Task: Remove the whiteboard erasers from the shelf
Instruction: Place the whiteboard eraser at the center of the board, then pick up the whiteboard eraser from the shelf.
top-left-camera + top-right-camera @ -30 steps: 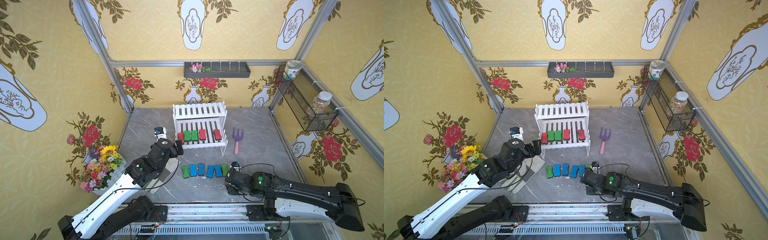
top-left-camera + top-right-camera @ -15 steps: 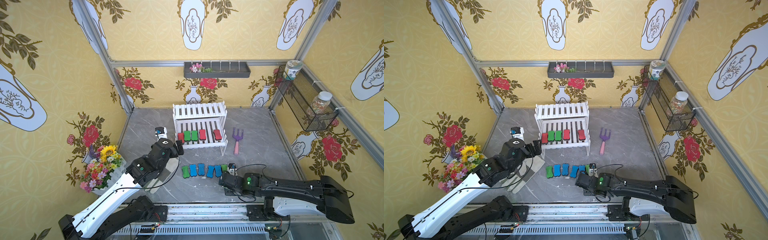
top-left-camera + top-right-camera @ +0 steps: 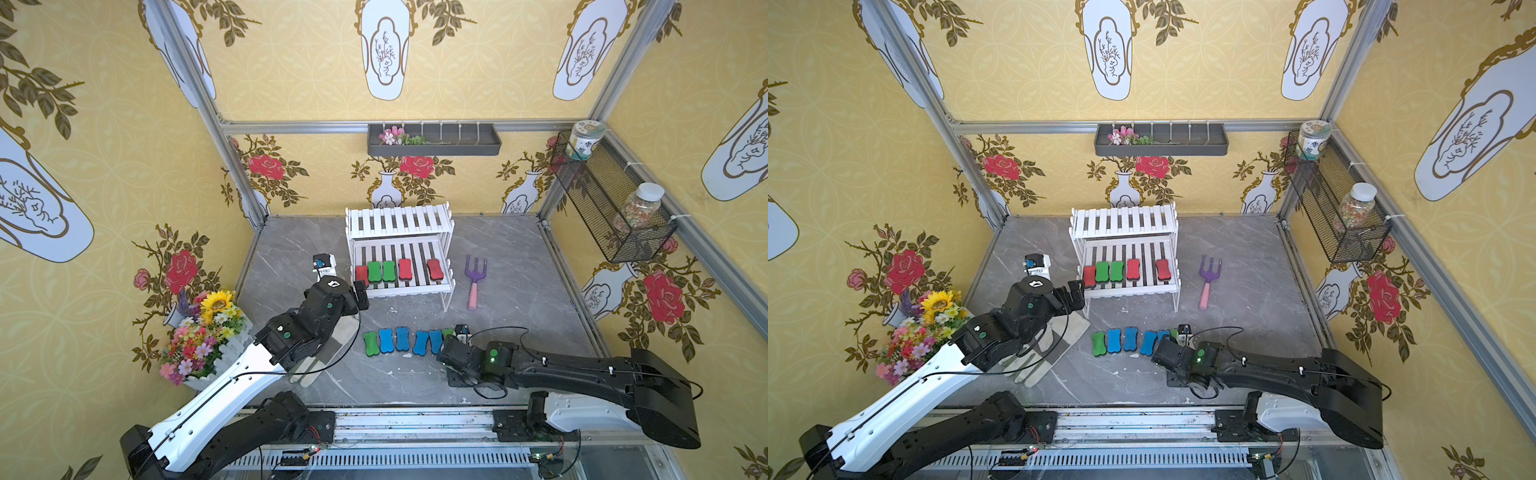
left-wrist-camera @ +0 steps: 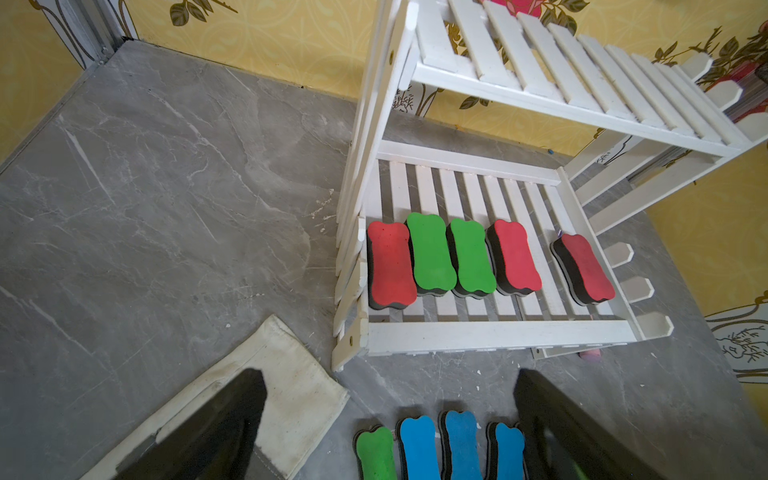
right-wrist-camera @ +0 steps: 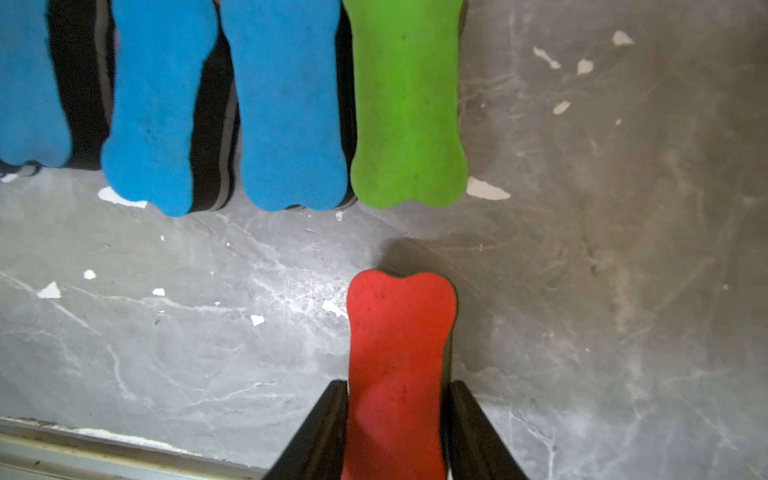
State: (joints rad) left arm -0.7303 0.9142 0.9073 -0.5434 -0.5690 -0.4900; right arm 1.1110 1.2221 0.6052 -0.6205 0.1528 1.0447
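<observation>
Red whiteboard eraser points near-to-far, towards the green eraser. Your right gripper flanks its near end; whether it grips, you cannot tell.

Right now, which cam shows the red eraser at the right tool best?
Right wrist view: the red eraser is close up, top face and outline clear, between the fingers of the right tool; grip contact unclear. In both top views the right arm covers it. Left wrist view does not show it.

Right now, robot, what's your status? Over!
Left gripper open, near shelf. Right gripper around red eraser, grip unclear. Five erasers on shelf. Nothing blocking.
</observation>
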